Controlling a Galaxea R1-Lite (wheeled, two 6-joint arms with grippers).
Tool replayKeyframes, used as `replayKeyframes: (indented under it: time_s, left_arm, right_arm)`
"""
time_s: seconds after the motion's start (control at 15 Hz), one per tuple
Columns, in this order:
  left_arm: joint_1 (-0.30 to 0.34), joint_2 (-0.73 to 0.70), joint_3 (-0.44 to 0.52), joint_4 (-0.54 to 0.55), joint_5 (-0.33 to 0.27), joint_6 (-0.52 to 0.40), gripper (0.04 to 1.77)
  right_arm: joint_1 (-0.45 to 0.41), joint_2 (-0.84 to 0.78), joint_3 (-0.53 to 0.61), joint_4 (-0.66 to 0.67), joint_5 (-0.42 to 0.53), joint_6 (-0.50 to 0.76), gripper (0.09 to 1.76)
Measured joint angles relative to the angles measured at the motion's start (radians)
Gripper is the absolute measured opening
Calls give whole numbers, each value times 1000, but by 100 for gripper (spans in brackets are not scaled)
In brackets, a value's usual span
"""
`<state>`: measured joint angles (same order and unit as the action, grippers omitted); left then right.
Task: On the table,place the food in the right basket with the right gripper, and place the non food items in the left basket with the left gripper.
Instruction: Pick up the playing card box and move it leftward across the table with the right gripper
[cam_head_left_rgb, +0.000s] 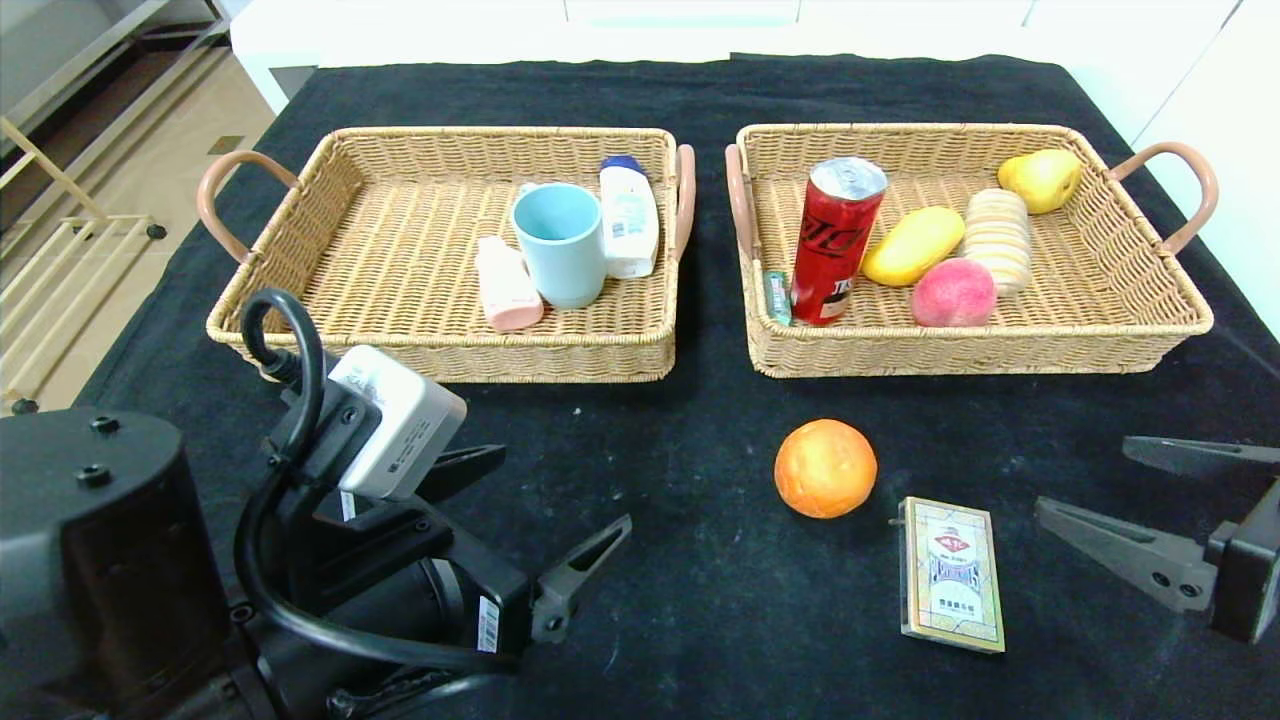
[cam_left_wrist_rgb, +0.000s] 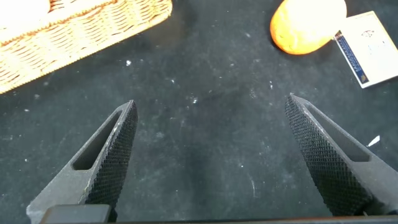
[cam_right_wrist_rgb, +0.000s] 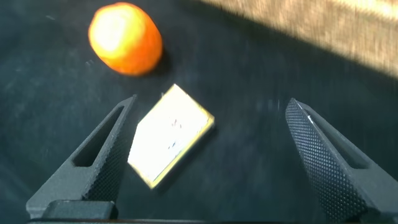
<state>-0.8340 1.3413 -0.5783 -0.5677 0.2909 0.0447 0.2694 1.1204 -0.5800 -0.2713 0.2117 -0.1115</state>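
Note:
An orange (cam_head_left_rgb: 825, 468) lies on the black cloth in front of the right basket (cam_head_left_rgb: 1150, 340); it also shows in the wrist views (cam_left_wrist_rgb: 306, 26) (cam_right_wrist_rgb: 125, 38). A flat card box (cam_head_left_rgb: 950, 572) lies just right of it (cam_right_wrist_rgb: 171, 135) (cam_left_wrist_rgb: 370, 46). The left basket (cam_head_left_rgb: 440, 355) holds a blue cup (cam_head_left_rgb: 560, 243), a pink tube (cam_head_left_rgb: 507, 284) and a white bottle (cam_head_left_rgb: 629, 215). My left gripper (cam_head_left_rgb: 560, 500) is open over bare cloth at the front left (cam_left_wrist_rgb: 211, 149). My right gripper (cam_head_left_rgb: 1085, 480) is open at the front right, beside the card box (cam_right_wrist_rgb: 208, 149).
The right basket holds a red can (cam_head_left_rgb: 836, 240), a mango (cam_head_left_rgb: 912, 245), a peach (cam_head_left_rgb: 953, 293), a striped bun (cam_head_left_rgb: 997, 238), a pear (cam_head_left_rgb: 1041, 179) and a small green stick (cam_head_left_rgb: 777, 297). White counters border the table's far and right sides.

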Motion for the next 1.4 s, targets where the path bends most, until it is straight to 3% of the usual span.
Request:
replayKeyframes:
  time_s: [0.27, 0.6, 0.87, 1.4]
  left_arm:
    - [10, 9, -3, -3, 0, -3, 171]
    - [20, 16, -9, -4, 1, -4, 172]
    - [23, 18, -6, -3, 1, -2, 172]
    - [23, 28, -4, -3, 4, 3, 172]
  right_arm:
    - [240, 17, -166, 228, -398, 246, 171]
    - [406, 169, -251, 256, -730, 454, 171]
    - [466, 246, -270, 288, -784, 509, 171]
    - [437, 362, -286, 336, -777, 572, 171]
